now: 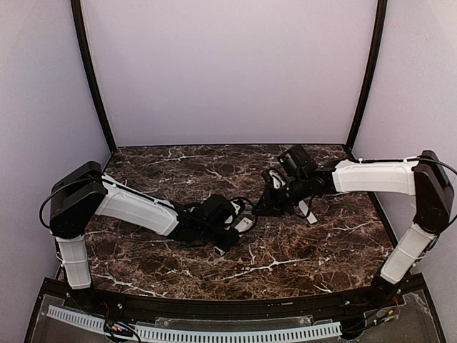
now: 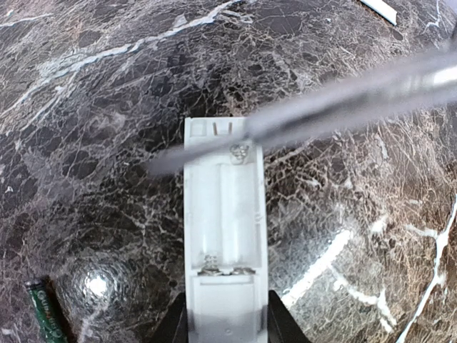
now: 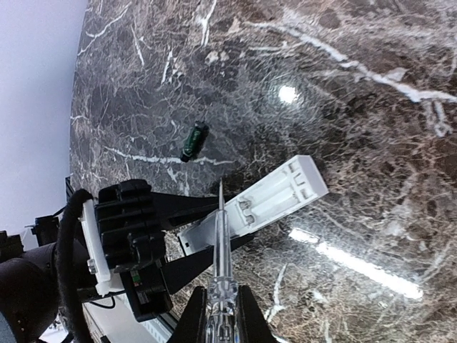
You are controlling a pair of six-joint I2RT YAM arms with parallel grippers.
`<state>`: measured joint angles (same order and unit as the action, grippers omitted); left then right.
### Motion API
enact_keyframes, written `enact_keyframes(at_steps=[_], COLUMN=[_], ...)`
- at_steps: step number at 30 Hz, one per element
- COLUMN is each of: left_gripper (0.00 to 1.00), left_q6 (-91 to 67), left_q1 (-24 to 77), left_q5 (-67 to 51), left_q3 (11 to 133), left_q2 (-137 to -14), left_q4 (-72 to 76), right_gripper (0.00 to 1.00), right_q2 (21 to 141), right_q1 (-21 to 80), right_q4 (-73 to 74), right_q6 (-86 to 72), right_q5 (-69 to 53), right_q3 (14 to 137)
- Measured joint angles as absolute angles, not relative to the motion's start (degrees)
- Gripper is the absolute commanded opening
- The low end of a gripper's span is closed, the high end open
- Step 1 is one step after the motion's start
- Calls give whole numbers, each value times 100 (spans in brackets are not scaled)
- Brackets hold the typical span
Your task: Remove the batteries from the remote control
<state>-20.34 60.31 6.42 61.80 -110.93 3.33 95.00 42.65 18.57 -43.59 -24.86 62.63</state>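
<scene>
My left gripper [image 2: 227,325] is shut on the white remote control [image 2: 225,236] and holds it by its near end, back side up. The open compartment shows two bare bays with springs. The remote also shows in the right wrist view [image 3: 278,194] and the top view [image 1: 245,224]. My right gripper [image 3: 221,304] is shut on a clear-handled screwdriver [image 3: 221,246]. Its blurred shaft [image 2: 343,100] crosses above the remote's far end. One green battery [image 2: 44,314] lies on the table left of the remote, also in the right wrist view [image 3: 193,141].
A thin pale strip, the cover [image 1: 308,212], lies on the dark marble table [image 1: 300,264] under the right arm; its corner shows in the left wrist view [image 2: 378,8]. Both grippers meet near the table's middle, left [image 1: 230,230] and right [image 1: 275,200].
</scene>
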Motion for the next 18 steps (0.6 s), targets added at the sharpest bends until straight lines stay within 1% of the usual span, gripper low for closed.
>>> enact_keyframes(at_steps=[5, 7, 9, 12, 13, 14, 15, 17, 18], left_gripper=[10, 14, 20, 33, 36, 42, 44, 60, 62], left_q6=[-2038, -2038, -2040, -2040, -2043, -2062, -2053, -2064, -2067], left_q1=[6031, 6031, 6031, 6031, 6031, 6031, 6031, 6040, 6045], left_q5=[642, 642, 642, 642, 642, 635, 624, 576, 552], left_q3=[6180, 6180, 6180, 6191, 6191, 6191, 6191, 6191, 6191], left_q2=[-11093, -11093, -11093, -11093, -11093, -11091, -11091, -11078, -11067], left_q4=[333, 333, 329, 311, 311, 309, 307, 301, 287], right_gripper=[0, 0, 0, 0, 0, 0, 0, 0, 0], right_q2=[9107, 8923, 8764, 8562, 8510, 8466, 8438, 8381, 8366], right_q1=[4003, 3892, 3811, 3726, 3701, 3693, 3680, 3671, 3671], right_q4=[2119, 2196, 2252, 2307, 2333, 2351, 2370, 2408, 2425], right_q6=[-4202, -4136, -4071, -3957, -3920, -3874, -3833, -3752, -3712], right_q5=[-2259, -2163, -2064, -1905, -1831, -1774, -1732, -1612, -1551], right_q3=[6261, 6259, 6241, 6165, 6125, 6077, 6038, 5924, 5876])
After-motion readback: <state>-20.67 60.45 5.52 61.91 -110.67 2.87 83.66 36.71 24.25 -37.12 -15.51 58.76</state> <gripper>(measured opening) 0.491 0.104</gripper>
